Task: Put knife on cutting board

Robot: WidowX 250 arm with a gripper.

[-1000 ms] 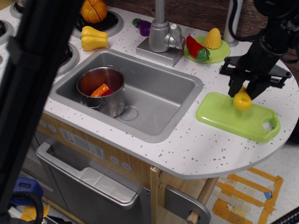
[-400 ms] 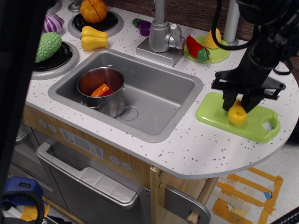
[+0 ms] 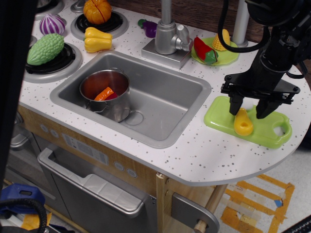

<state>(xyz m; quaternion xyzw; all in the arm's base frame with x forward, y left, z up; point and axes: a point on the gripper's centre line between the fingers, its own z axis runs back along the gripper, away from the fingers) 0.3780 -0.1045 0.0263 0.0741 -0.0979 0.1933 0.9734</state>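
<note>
Now the knife [image 3: 243, 124] is seen lying on the board [image 3: 260, 130], near its middle, so the placing seems done. Only its yellow handle is shown clearly. The gripper [image 3: 250, 109] hangs just above with its fingers spread wide and empty, one at each side, probably so that the knife is not disturbed.

knife [image 3: 242, 124]: glossy plastic | cutting board [image 3: 221, 118]: smooth plastic | sink [image 3: 160, 97]: matt metal

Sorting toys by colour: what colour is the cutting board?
Lime green cutting board, clear in the only view.
</note>
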